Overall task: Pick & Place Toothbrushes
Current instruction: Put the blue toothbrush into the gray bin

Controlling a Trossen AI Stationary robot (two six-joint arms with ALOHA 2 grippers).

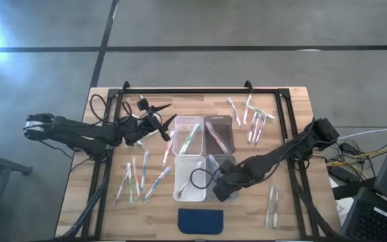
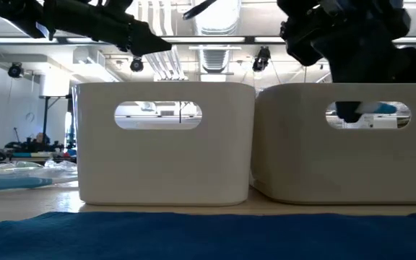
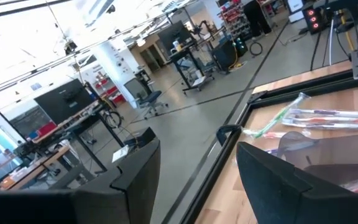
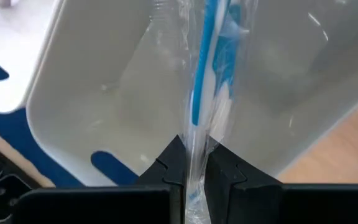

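From above, the right gripper (image 1: 219, 191) hangs over the bins' (image 1: 192, 183) front row near the bench's front edge. Its wrist view shows fingers clamping a wrapped blue toothbrush (image 4: 205, 74) above a bin: placing; release next. The left gripper (image 1: 165, 128) waits, fingers part open.

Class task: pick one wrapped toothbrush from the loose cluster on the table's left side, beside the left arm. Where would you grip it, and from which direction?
Take a toothbrush at the cluster's edge at mid-handle, coming straight down, fingers spanning its narrow width. It lies flat and slim on the table, with neighbours close alongside.
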